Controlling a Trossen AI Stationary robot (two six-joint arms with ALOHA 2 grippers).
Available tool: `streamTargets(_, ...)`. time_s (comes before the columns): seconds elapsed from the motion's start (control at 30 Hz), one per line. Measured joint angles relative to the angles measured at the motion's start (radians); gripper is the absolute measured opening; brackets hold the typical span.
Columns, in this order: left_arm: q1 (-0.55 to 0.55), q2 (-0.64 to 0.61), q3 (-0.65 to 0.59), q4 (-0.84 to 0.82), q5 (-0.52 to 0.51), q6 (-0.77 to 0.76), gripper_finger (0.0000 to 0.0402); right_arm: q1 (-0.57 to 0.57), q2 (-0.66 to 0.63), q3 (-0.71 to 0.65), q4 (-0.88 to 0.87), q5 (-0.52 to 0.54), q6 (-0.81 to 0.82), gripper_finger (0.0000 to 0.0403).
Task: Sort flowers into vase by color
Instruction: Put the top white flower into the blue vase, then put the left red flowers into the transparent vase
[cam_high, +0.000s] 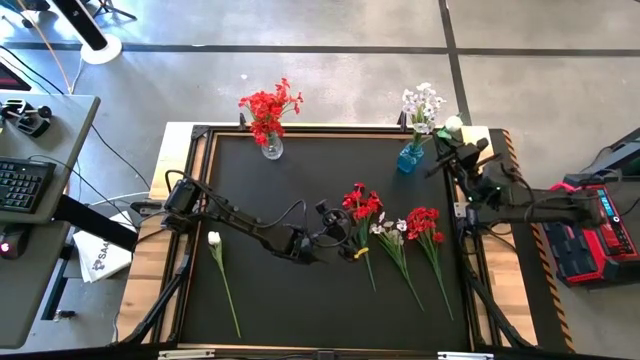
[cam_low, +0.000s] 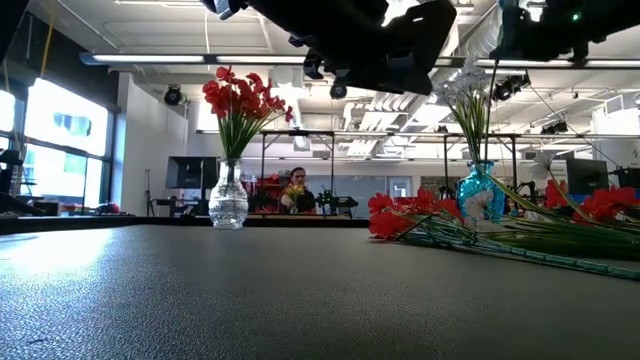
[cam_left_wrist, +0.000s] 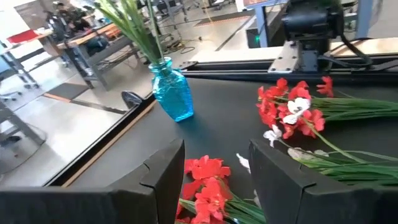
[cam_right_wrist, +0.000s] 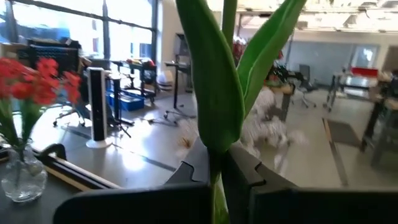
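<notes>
Hovering mid-frame with fingers apart over a red spray (cam_high: 361, 203), the left gripper (cam_high: 335, 225) may snag neighbouring stems, while the right gripper (cam_high: 452, 143), upper right, clamps a white flower (cam_high: 453, 124) beside the blue vase (cam_high: 410, 157).

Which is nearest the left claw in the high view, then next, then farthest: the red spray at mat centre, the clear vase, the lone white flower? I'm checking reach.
Left claw:
1. Red spray, beside it at centre.
2. Clear vase, back edge.
3. Lone white flower, left side.
</notes>
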Motion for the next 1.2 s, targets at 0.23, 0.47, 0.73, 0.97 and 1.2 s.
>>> streamTargets(0.23, 0.000, 0.000, 0.000, 0.000, 0.004, -0.009, 0.0165, -0.098, 0.001, 0.003, -0.164, -0.089, 0.171, 0.0000)
streamTargets(0.47, 0.002, 0.000, 0.000, 0.001, 0.004, -0.009, 0.0165, -0.241, 0.059, 0.051, -0.302, -0.274, 0.289, 0.0000)
streamTargets(0.73, 0.002, 0.000, 0.000, 0.000, 0.004, -0.017, 0.0165, -0.354, 0.131, 0.056, -0.339, -0.419, 0.318, 0.0059)
streamTargets(0.97, 0.001, 0.000, 0.000, 0.000, 0.004, -0.018, 0.0165, -0.369, 0.136, 0.141, -0.523, -0.446, 0.363, 0.0179)
streamTargets(1.2, 0.001, 0.000, 0.000, 0.001, 0.003, -0.027, 0.0165, -0.368, 0.175, 0.330, -0.868, -0.525, 0.465, 0.0232)
